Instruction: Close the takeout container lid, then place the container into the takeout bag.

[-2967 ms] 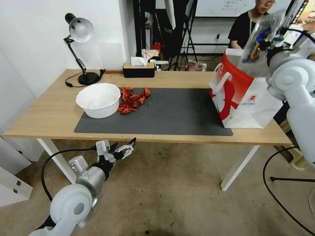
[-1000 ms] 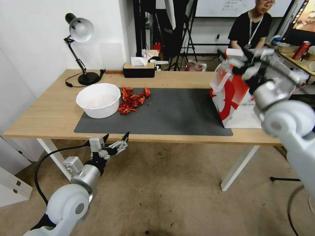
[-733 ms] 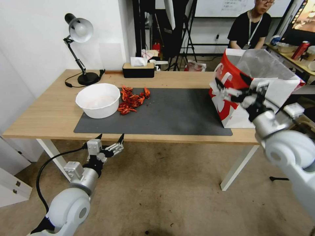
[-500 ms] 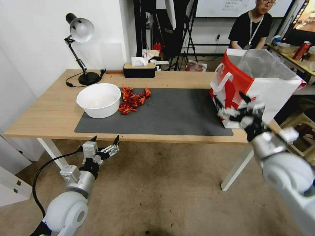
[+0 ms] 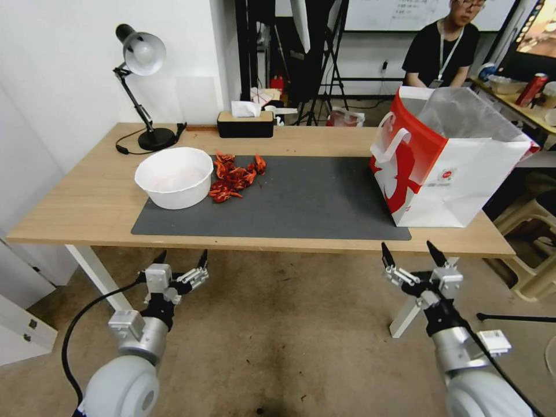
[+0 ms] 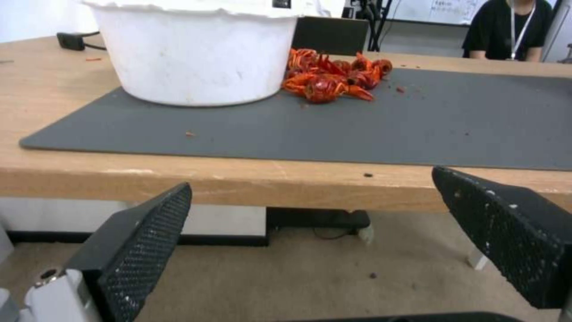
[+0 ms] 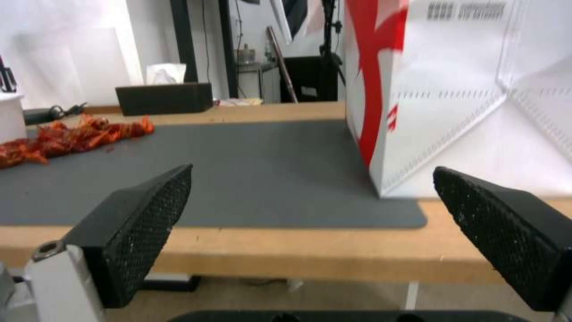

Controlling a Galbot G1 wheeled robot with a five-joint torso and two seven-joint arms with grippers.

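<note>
Both grippers hang in front of the front edge of the table (image 5: 87,214) with their jaws spread wide and nothing between them: the left gripper (image 5: 180,262) by the near left part of the edge, the right gripper (image 5: 412,255) by the near right part, just short of the takeout bag (image 5: 457,179). That bag stands upright on the right end of the dark mat (image 5: 301,202), mouth open, silvery lining catching the light. No clear clamshell lies on the mat or the wood; from the head view the bag's floor is out of sight behind its walls and lining, so whether the takeout container rests inside cannot be told, nor whether its lid is latched. At the left end of the mat sits a white bowl (image 5: 174,176) with a heap of red crayfish (image 5: 234,174) touching its side. The risk, as I judge it, lies with the right arm: it is near the bag's front face, and any upward or forward sweep could catch a white handle or the paper wall and tip the light bag over the table's right end. If the lid is not properly shut, a tipped bag would spill berries. The right wrist view crops the bag's top and handles, so clearance there is hard to gauge.
</note>
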